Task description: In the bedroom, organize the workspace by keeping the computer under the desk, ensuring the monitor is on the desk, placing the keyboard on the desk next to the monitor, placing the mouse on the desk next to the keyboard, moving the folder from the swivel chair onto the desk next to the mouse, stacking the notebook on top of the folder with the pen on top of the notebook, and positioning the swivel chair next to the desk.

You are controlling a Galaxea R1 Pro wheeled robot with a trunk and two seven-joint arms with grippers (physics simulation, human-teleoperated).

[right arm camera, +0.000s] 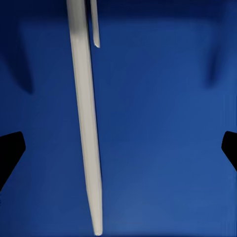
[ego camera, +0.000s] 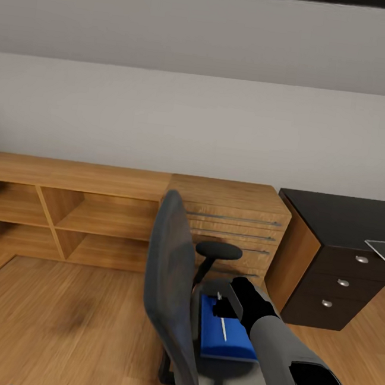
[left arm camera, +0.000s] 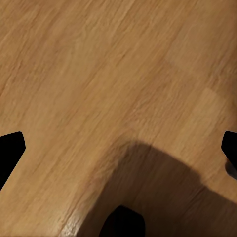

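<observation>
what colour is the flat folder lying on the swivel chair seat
Bright blue: the flat rectangular folder shows best in the right wrist view, with a thin pale pen lying on it.

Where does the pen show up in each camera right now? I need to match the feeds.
Head view: the pen lies on the blue folder on the chair seat, just below the right gripper.
Right wrist view: the pen runs lengthwise across the picture, on the folder.
Left wrist view: not in it; wooden floor.
Shared landmark: the blue folder.
</observation>
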